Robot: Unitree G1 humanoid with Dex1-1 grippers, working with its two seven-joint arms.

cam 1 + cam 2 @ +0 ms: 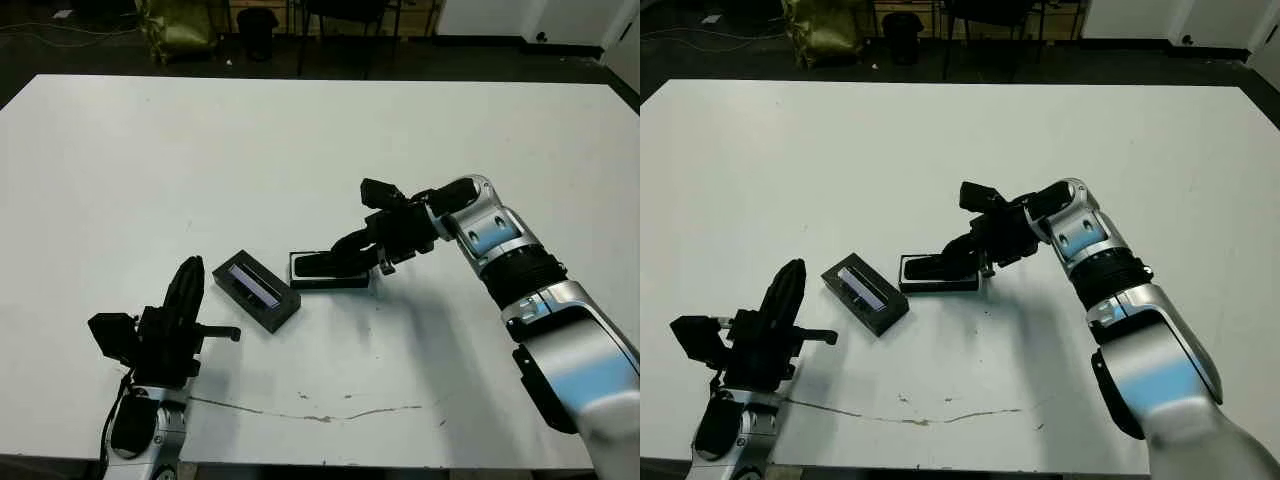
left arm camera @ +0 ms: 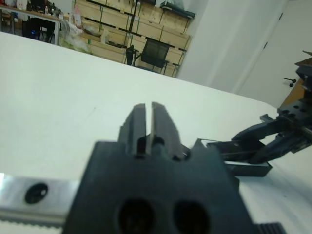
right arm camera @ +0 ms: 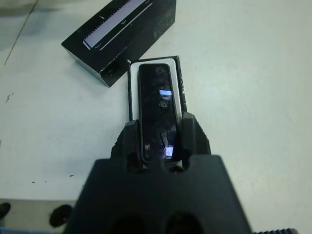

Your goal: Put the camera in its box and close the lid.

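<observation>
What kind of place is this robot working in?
Probably a lab or workshop storeroom: a large white table, stacked cardboard boxes on shelves and an office chair behind it, with a cable on the dark floor.

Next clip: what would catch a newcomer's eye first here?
The right gripper near the table's middle, its fingers either side of the glossy black camera, which lies over the white-lined box. The lid with its purplish panel lies on the table just to the robot's left of the box. The left gripper stands apart at the near left, fingers together and empty.
</observation>
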